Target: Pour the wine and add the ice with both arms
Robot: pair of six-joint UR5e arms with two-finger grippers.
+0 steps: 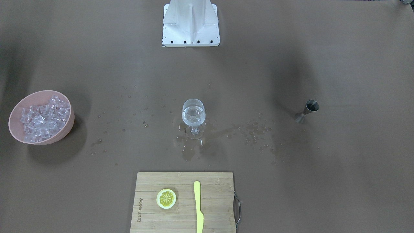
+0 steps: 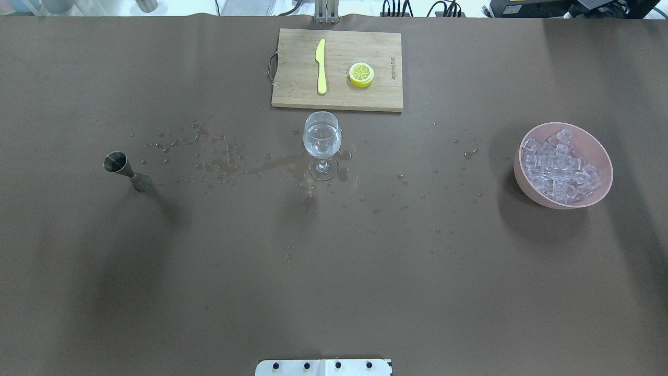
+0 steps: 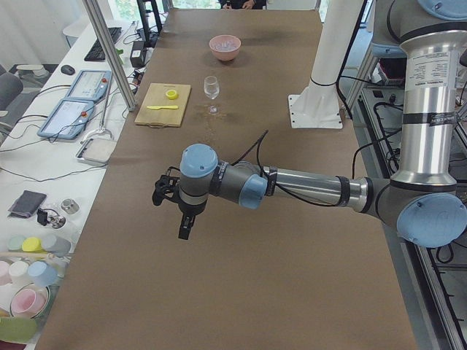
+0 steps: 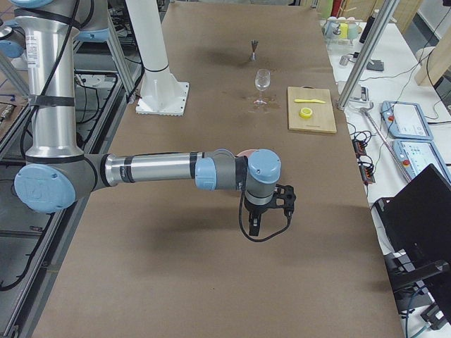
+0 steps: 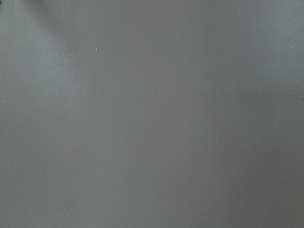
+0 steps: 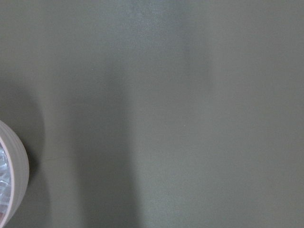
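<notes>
The wine [image 1: 193, 118] stands in the glass [image 1: 193, 106] amid puddles [image 1: 190, 152] mid-table, the ice [image 1: 43, 118] heaped in the pink bowl [image 1: 65, 130]; whether the left gripper [image 3: 183, 232] and right gripper [image 4: 254, 227] are apart cannot be told; the wet footing may let a nudged glass slide or tip.

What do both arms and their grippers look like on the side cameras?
Left arm and right arm: grey-silver tubes, pale blue joint caps. Left gripper and right gripper: black, slim, two-finger. A black cable loops at each wrist.
</notes>
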